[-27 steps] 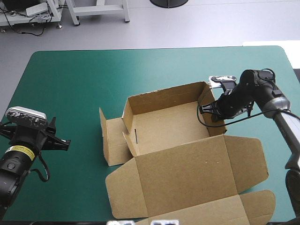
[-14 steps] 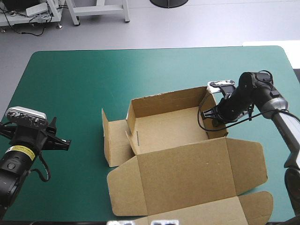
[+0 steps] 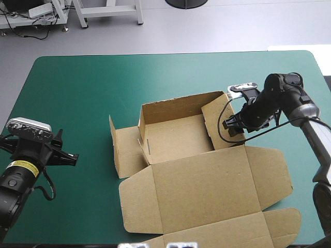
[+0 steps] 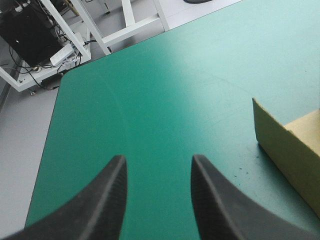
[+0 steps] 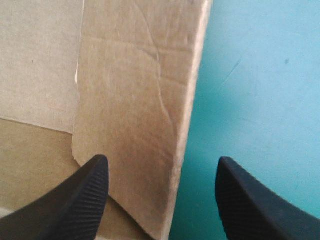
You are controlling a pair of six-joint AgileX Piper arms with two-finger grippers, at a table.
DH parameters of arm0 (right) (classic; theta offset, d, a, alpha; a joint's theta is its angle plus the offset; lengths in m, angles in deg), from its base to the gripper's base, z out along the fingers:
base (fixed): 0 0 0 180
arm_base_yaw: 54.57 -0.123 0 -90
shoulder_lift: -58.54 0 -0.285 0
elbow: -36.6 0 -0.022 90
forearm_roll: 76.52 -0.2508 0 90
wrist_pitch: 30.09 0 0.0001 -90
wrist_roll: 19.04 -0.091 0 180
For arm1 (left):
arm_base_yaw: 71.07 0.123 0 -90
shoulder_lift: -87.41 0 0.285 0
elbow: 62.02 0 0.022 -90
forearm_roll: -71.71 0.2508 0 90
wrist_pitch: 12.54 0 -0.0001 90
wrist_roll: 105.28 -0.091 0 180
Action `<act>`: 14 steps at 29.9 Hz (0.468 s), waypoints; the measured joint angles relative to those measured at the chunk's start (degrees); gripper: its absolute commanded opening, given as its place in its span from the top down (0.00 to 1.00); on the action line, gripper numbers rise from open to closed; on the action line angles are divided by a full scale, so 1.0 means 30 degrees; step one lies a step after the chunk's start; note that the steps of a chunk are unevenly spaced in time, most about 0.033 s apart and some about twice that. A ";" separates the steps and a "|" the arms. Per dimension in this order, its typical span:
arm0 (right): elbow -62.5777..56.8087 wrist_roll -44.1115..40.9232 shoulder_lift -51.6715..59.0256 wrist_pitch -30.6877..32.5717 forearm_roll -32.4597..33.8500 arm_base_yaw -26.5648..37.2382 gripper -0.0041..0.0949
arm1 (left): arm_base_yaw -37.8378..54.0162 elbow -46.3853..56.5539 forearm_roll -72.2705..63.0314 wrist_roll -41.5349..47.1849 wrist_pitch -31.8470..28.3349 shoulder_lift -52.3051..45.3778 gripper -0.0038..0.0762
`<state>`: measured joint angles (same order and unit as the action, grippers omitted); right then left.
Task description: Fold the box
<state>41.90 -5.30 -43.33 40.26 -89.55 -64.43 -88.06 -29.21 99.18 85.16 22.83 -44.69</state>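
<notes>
Box flap (image 3: 220, 121) now tipped inward, right end effector (image 5: 161, 160) spread astride it; left end effector (image 4: 157, 158) spread, empty.

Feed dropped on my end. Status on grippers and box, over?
Left gripper open, clear of the box. Right gripper open at its right end flap. Lid flat; no obstruction seen.

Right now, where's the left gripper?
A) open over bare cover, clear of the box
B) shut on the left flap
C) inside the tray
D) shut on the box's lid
A: the left gripper stands open over the teal-green cover, the box off to one side, untouched.
</notes>
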 measured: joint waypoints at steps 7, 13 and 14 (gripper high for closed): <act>0.1256 0.0278 -0.2492 -0.0020 0.0156 -0.0258 0.37 | 0.0000 0.0000 -0.0057 0.0000 0.0000 0.0000 0.58; 0.1983 0.0278 -0.4000 -0.0036 0.0986 -0.1296 0.46 | 0.0000 0.0000 -0.0122 0.0000 0.0000 0.0000 0.58; 0.2174 0.0196 -0.4149 -0.0036 0.1277 -0.1515 0.52 | 0.0000 0.0000 -0.0139 0.0000 0.0000 0.0000 0.58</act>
<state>48.42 -4.71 -55.77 40.16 -85.71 -68.97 -88.06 -29.21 98.77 85.16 22.83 -44.69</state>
